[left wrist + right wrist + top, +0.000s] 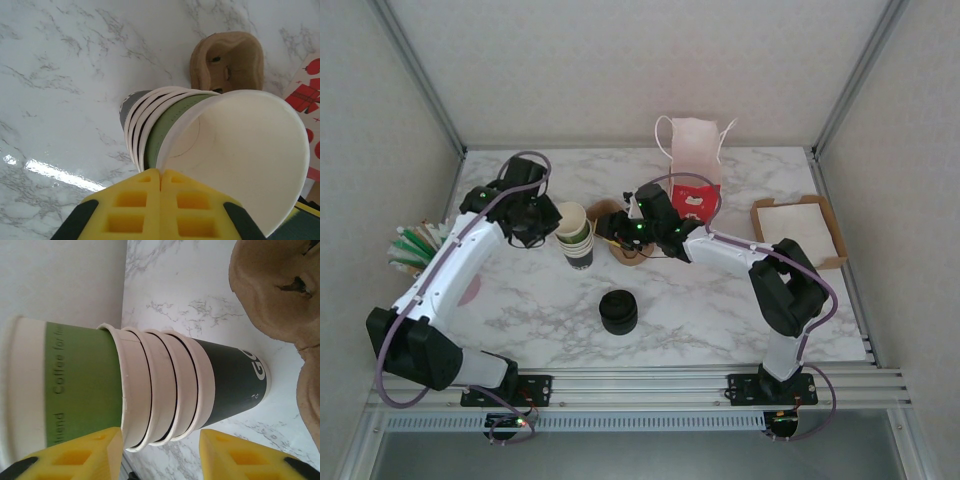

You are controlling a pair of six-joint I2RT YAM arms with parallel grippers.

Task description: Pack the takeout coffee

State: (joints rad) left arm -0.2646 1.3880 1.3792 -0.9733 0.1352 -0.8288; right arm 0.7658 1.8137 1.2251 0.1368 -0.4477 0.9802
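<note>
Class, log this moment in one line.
left end effector shut on green-banded top paper cup | right end effector open astride nested paper-cup stack

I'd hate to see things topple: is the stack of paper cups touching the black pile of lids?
Apart. The top external view shows a strip of bare table between the cup stack and the black lids nearer the arms' bases.

Left end effector (556,220) meets the cup stack (577,240).
</note>
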